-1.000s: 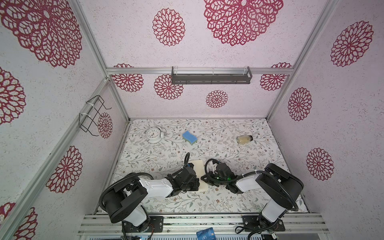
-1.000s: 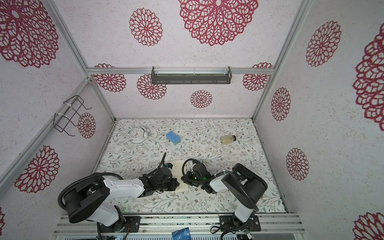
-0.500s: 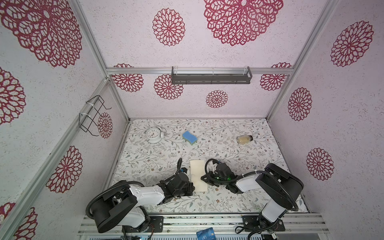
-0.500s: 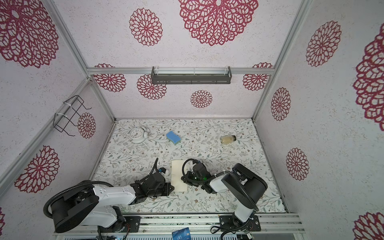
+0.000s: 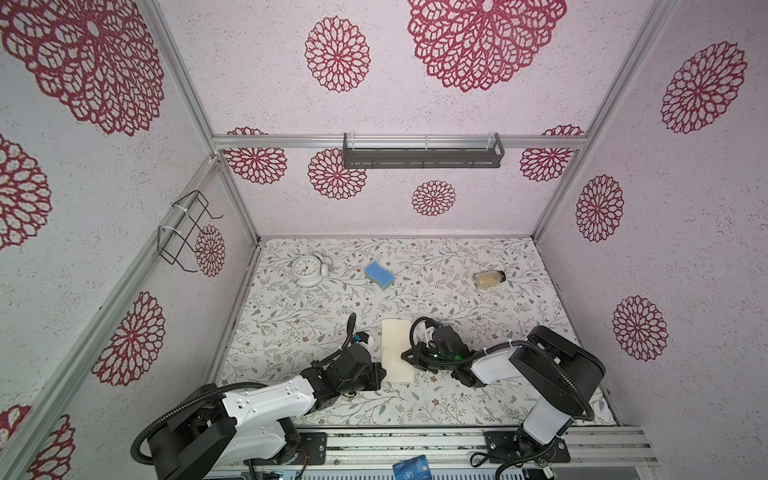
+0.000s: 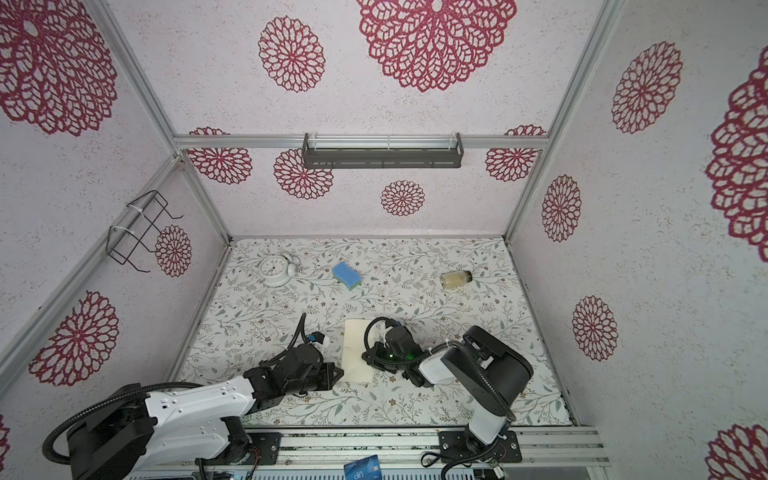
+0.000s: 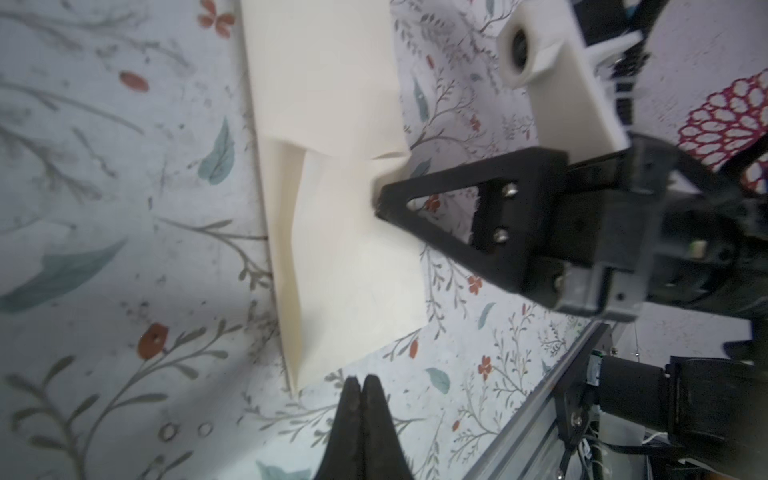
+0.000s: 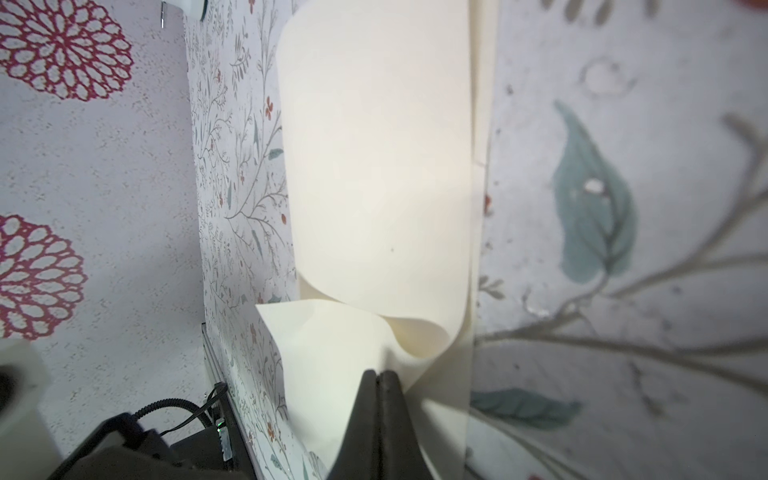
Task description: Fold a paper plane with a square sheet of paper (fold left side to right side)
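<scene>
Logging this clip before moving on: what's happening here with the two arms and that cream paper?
The square sheet of paper lies on the floral table between the arms, already folded in half, its top layer bulging rather than flat. The right gripper, shut, meets the sheet's right edge, where the paper puckers; whether it pinches the paper is unclear. The left gripper, shut, sits just off the sheet's near left corner.

The paper sheet (image 5: 397, 347) lies folded between left fingers (image 5: 377, 371) and right fingers (image 5: 409, 356).
</scene>
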You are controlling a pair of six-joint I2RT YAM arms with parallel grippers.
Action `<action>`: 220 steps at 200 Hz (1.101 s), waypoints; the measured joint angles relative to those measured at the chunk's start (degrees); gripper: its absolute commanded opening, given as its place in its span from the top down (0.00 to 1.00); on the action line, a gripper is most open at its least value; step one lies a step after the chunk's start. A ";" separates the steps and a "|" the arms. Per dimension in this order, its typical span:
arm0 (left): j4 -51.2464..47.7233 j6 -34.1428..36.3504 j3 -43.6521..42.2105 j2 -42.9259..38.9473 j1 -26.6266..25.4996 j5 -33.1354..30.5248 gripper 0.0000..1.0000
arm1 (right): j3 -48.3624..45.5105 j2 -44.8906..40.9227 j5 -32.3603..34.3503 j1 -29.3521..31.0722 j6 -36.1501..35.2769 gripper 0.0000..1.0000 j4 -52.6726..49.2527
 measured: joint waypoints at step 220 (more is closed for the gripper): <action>22.10 -0.44 -1.44 19.87 0.63 1.07 1.00 | 1.77 -3.06 -3.04 -12.74 -5.35 1.00 -9.94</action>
